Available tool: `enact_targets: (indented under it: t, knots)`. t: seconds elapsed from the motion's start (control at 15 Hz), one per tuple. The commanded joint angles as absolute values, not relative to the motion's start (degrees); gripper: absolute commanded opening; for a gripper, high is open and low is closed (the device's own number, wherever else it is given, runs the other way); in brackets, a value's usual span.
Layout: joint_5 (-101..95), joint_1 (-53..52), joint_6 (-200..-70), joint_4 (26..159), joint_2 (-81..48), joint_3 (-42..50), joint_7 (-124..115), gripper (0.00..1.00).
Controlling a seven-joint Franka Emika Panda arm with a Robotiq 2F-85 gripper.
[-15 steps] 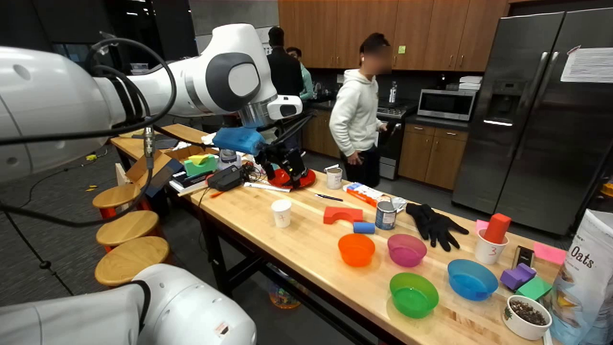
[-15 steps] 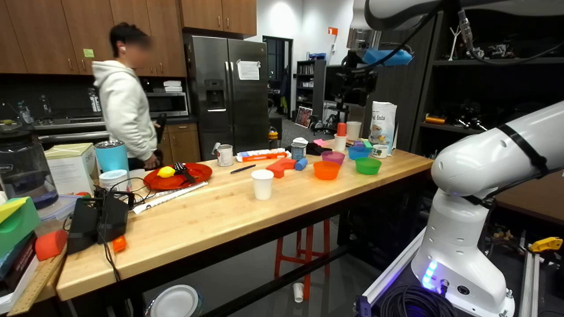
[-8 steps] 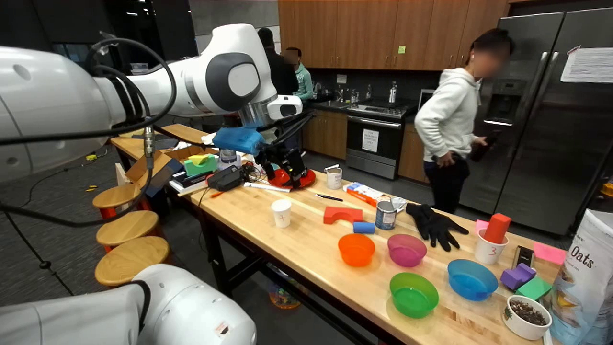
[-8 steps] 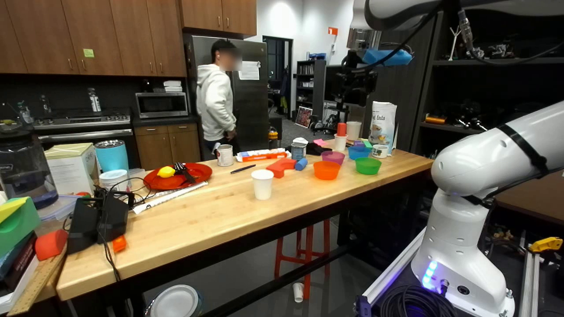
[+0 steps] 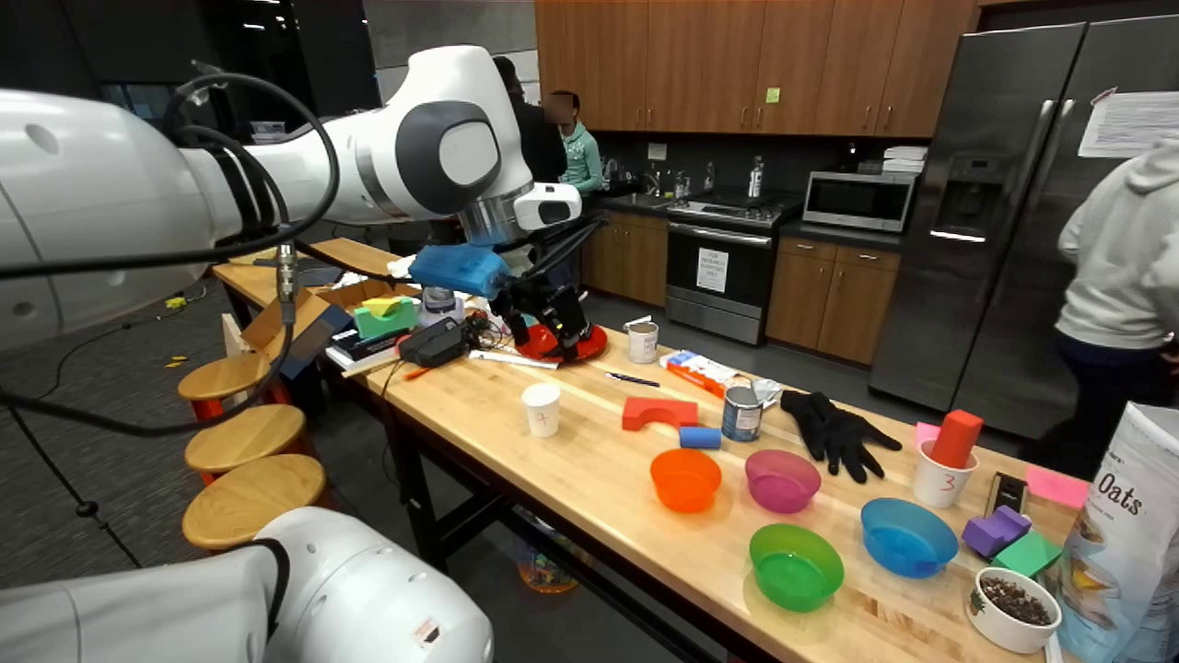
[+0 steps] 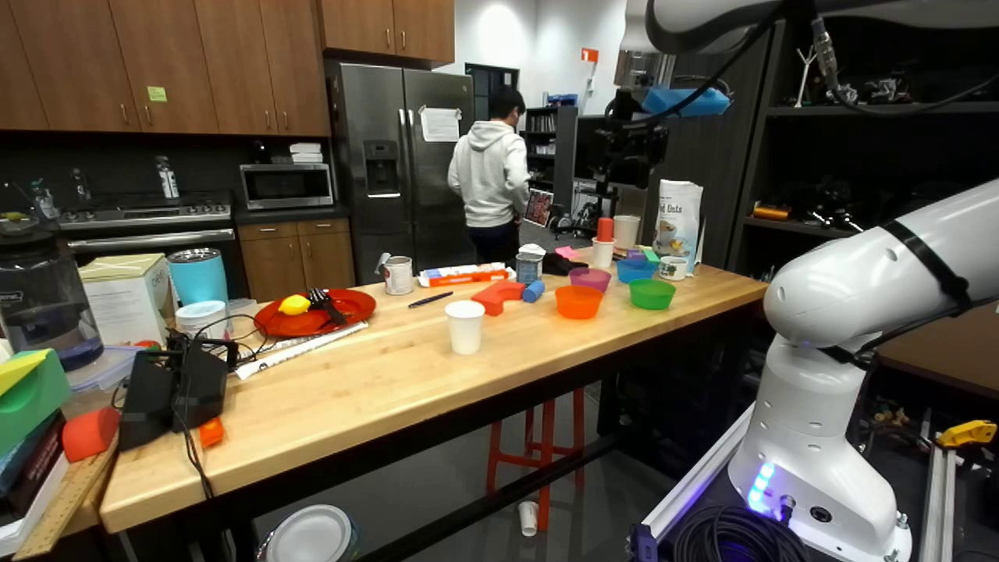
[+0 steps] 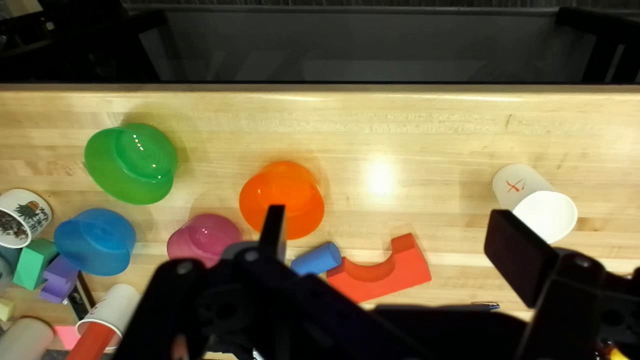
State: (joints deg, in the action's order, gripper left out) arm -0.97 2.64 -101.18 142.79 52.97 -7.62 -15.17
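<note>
Red arch block [image 7: 395, 280]: middle of the tabletop [image 7: 380, 135], apparently flat, set back from the robot-side long edge. Lies below the gripper [image 7: 397, 242], well apart; gripper fingers spread wide, holding nothing. Long axis roughly follows that edge, slanted so the end toward the white cup [image 7: 537, 205] sits closer to it; hollow faces the same edge. Blue cylinder [image 7: 316, 258] just beside the opposite end, orange bowl [image 7: 282, 195] next.
</note>
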Motion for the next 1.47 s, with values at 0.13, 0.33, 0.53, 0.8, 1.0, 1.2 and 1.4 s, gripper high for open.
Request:
enact_targets:
  t: [0.13,0.33,0.53,0.8,1.0,1.2,1.4]
  knots:
    - [-1.06,2.51,-101.10,142.69,52.90,-7.52,-15.24,1.00]
    - [-1.06,2.51,-101.10,142.69,52.90,-7.52,-15.24,1.00]
    - [-1.06,2.51,-101.10,142.69,52.90,-7.52,-15.24,1.00]
    - [-1.06,2.51,-101.10,142.69,52.90,-7.52,-15.24,1.00]
    - [-1.06,2.51,-101.10,142.69,52.90,-7.52,-15.24,1.00]
    - [-1.06,2.51,-101.10,142.69,52.90,-7.52,-15.24,1.00]
    - [-1.57,2.66,-101.84,144.27,54.03,-7.33,-15.00,1.00]
